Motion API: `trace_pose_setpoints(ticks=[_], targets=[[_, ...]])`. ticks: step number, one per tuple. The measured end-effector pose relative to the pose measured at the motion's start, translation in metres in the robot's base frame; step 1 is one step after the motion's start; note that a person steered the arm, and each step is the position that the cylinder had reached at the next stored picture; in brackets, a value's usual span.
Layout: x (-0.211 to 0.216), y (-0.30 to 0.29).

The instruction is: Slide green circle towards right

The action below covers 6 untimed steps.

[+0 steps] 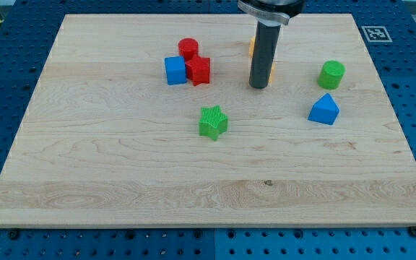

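Green was the circle (331, 74) we meant to slide, near the board's (121, 180) right edge, just above the blue triangular block (324, 110). Our tip (258, 87) stood well to its left, apart from it, half hiding an orange block (272, 71). We carried no gripper, only the bare rod. We judged the approach unfinished: next we needed contact on the circle's left side. No readable writing showed, only a square marker (375, 33).

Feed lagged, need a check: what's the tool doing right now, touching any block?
My tip: no jaws, holding nothing; left of the green circle, apart from it. An orange block shows partly behind the rod.
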State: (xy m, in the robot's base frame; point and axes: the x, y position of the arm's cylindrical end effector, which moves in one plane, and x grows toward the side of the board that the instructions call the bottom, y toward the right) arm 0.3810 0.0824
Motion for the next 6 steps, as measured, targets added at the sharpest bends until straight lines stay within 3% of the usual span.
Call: trace_pose_setpoints(ticks=[3,5,6], targets=[[-0.051,0.020],[-0.001,0.046],[0.005,0.092]])
